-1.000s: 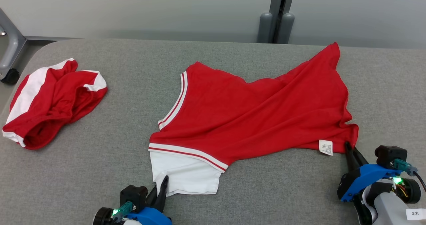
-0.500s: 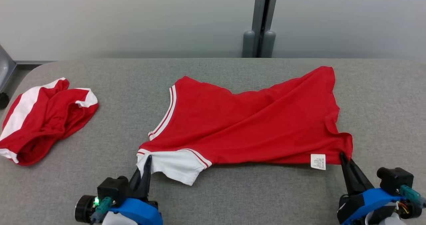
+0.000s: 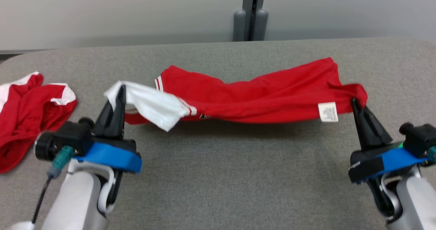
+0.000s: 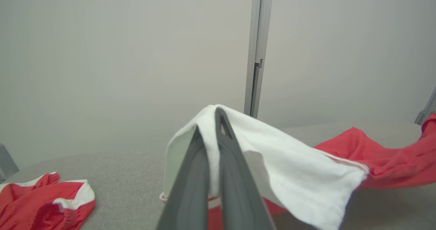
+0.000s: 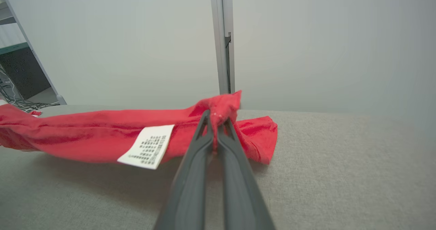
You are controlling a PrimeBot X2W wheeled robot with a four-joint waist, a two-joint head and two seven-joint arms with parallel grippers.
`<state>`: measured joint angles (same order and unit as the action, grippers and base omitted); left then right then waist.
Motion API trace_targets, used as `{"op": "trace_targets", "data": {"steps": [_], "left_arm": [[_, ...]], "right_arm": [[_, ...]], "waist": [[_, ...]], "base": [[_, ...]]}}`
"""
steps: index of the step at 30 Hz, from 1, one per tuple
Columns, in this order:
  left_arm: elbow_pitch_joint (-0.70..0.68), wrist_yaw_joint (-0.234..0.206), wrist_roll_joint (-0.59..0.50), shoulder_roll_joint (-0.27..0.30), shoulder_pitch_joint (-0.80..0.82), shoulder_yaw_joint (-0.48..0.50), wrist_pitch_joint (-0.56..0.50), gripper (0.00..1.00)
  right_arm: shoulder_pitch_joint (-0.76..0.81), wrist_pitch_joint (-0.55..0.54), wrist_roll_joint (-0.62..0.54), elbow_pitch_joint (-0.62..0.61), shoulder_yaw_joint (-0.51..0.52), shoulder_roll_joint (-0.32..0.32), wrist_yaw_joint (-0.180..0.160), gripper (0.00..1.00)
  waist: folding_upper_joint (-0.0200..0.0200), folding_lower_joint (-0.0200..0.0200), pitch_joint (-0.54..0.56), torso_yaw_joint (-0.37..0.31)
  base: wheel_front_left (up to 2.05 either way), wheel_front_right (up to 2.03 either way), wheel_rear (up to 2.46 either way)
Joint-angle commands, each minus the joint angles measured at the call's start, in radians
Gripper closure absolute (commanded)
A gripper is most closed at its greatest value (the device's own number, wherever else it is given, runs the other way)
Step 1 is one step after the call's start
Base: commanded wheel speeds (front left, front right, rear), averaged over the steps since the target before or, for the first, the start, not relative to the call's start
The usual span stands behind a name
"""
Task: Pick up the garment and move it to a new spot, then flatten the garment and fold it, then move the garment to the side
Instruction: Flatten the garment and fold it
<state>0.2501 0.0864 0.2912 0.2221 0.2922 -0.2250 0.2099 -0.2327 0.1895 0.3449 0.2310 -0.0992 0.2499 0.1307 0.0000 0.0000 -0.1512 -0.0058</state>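
The garment (image 3: pixel 259 94) is a red shirt with white, red-striped sleeves and a white care label (image 3: pixel 329 112). It hangs stretched between my two grippers above the grey table (image 3: pixel 218 175), sagging in the middle. My left gripper (image 3: pixel 120 91) is shut on its white sleeve (image 4: pixel 272 162), which drapes over the fingertips in the left wrist view. My right gripper (image 3: pixel 354 102) is shut on the red hem corner (image 5: pixel 221 109) just right of the label (image 5: pixel 147 146). The far edge of the garment still rests on the table.
A second red and white garment (image 3: pixel 27 111) lies crumpled at the table's left edge, also seen in the left wrist view (image 4: pixel 44 202). A grey post (image 3: pixel 250 15) stands behind the table against the pale wall.
Both grippers have risen and lifted the near edge of the garment off the table, bunching it into a band. The head camera has also shifted.
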Motion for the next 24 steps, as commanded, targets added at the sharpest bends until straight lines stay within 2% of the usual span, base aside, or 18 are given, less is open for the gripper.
{"op": "trace_targets", "data": {"steps": [1,7,11,16,17,18,19,20,21,24], "left_arm": [[-0.017,0.004,-0.007,0.014,0.07,0.002,-0.017,1.0],[-0.043,0.025,-0.022,0.063,0.346,-0.012,-0.095,1.0],[0.003,0.036,-0.005,0.099,0.562,-0.017,-0.146,1.0],[0.116,0.045,0.016,0.139,0.832,-0.038,-0.179,1.0],[0.17,0.045,0.019,0.145,0.926,-0.053,-0.179,1.0],[0.17,0.045,0.019,0.145,0.926,-0.053,-0.179,1.0],[0.22,0.046,0.036,0.14,1.008,-0.061,-0.173,1.0],[0.22,0.046,0.036,0.14,1.008,-0.061,-0.173,1.0],[0.273,0.044,0.069,0.129,1.089,-0.063,-0.174,1.0],[0.321,0.044,0.088,0.131,1.159,-0.077,-0.161,1.0]], "right_arm": [[-0.059,-0.01,-0.002,-0.011,0.001,0.01,0.0,1.0],[-0.351,-0.036,-0.009,0.011,-0.018,0.024,0.0,1.0],[-0.578,-0.059,0.013,0.094,-0.038,0.026,0.0,1.0],[-0.872,-0.082,0.06,0.265,-0.058,0.009,0.0,1.0],[-0.978,-0.084,0.079,0.347,-0.058,-0.013,0.0,1.0],[-0.978,-0.084,0.079,0.347,-0.058,-0.013,0.0,1.0],[-1.08,-0.071,0.083,0.428,-0.063,-0.018,0.0,1.0],[-1.08,-0.071,0.083,0.428,-0.063,-0.018,0.0,1.0],[-1.165,-0.058,0.093,0.514,-0.063,-0.027,0.0,1.0],[-1.235,-0.036,0.097,0.59,-0.061,-0.036,0.0,1.0]], "waist": [[0.0,0.0,-0.031,0.004],[0.0,0.0,-0.168,-0.016],[0.0,0.0,-0.261,-0.038],[0.0,0.0,-0.344,-0.072],[0.0,0.0,-0.36,-0.083],[0.0,0.0,-0.36,-0.083],[0.0,0.0,-0.363,-0.093],[0.0,0.0,-0.363,-0.093],[0.0,0.0,-0.36,-0.1],[0.0,0.0,-0.352,-0.107]], "base": [[0.0,0.0,0.0],[0.0,0.0,0.0],[0.0,0.0,0.0],[0.0,0.0,0.0],[0.0,0.0,0.0],[0.0,0.0,0.0],[0.0,0.0,0.0],[0.0,0.0,0.0],[0.0,0.0,0.0],[0.0,0.0,0.0]]}}
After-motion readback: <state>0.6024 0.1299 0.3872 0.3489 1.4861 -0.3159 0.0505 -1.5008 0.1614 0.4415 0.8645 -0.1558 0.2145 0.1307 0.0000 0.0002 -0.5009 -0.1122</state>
